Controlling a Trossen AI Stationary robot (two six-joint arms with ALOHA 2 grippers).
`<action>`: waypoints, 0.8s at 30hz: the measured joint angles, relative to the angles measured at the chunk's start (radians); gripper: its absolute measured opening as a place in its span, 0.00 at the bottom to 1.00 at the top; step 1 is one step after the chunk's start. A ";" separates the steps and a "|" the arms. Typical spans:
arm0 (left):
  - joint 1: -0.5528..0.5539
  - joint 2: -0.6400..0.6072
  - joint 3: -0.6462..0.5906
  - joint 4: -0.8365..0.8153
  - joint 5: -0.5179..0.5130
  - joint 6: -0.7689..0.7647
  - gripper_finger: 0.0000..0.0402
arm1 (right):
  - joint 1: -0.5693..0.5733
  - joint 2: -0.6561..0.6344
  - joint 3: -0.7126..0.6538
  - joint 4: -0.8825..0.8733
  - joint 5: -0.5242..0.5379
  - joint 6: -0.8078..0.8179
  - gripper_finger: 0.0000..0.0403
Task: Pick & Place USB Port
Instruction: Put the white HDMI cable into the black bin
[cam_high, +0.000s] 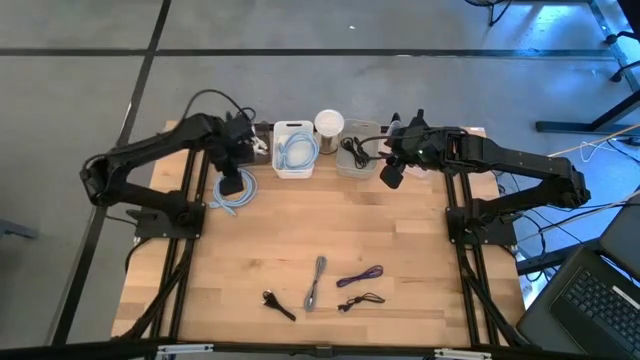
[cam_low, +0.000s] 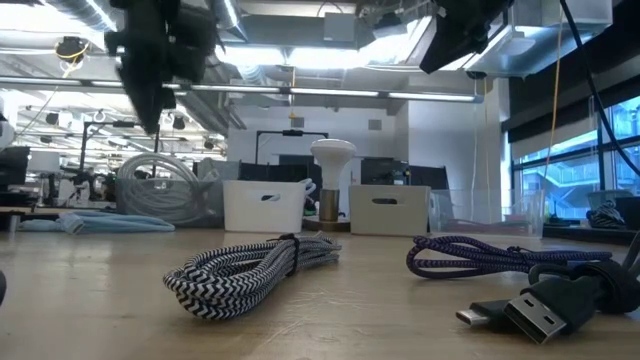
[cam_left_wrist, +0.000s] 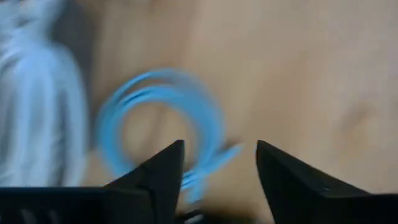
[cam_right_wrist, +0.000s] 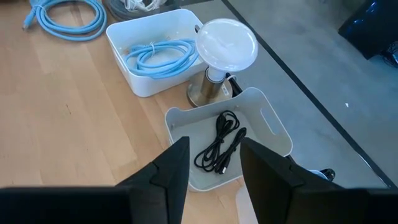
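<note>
Overhead, a wooden table (cam_high: 400, 240) fills the middle of the frame, with a dark robot arm mounted at each side and reaching toward its far edge at the top. The left gripper (cam_high: 232, 184) hangs above a light blue coiled cable (cam_high: 231, 197) lying on the table at upper left; in the left wrist view its two dark fingers (cam_left_wrist: 163, 168) stand apart with nothing between them, the blue coil (cam_left_wrist: 163, 127) blurred just beyond. The right gripper (cam_high: 392, 174) hovers at upper centre-right, beside a white bin (cam_right_wrist: 273, 127) that holds a black cable (cam_right_wrist: 222, 142); its fingers (cam_right_wrist: 171, 168) are parted and empty. Left of that bin stands a white mushroom-shaped lamp (cam_high: 329, 124), and left again a second white bin (cam_high: 295, 150) containing another light blue cable (cam_right_wrist: 157, 55). Along the lower centre of the overhead frame, well apart from both grippers, lie four smaller cables: a grey and white braided cable (cam_high: 317, 283), a purple cable (cam_high: 361, 276), a thin black cable (cam_high: 361, 301), and a short black USB cable (cam_high: 279, 304). In the low view the braided bundle (cam_low: 250, 268) sits in the foreground centre, and a black USB plug (cam_low: 520, 312) at lower right.
</note>
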 joint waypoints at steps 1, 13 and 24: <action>-0.004 0.010 -0.012 0.007 -0.067 0.001 0.43 | 0.000 0.000 0.000 0.000 0.000 0.000 0.36; 0.055 0.096 -0.044 0.170 -0.131 0.098 0.00 | 0.000 0.000 0.000 -0.001 0.000 0.000 0.36; 0.168 0.164 -0.044 0.198 -0.309 0.171 0.00 | 0.000 0.000 0.000 -0.015 0.000 0.003 0.36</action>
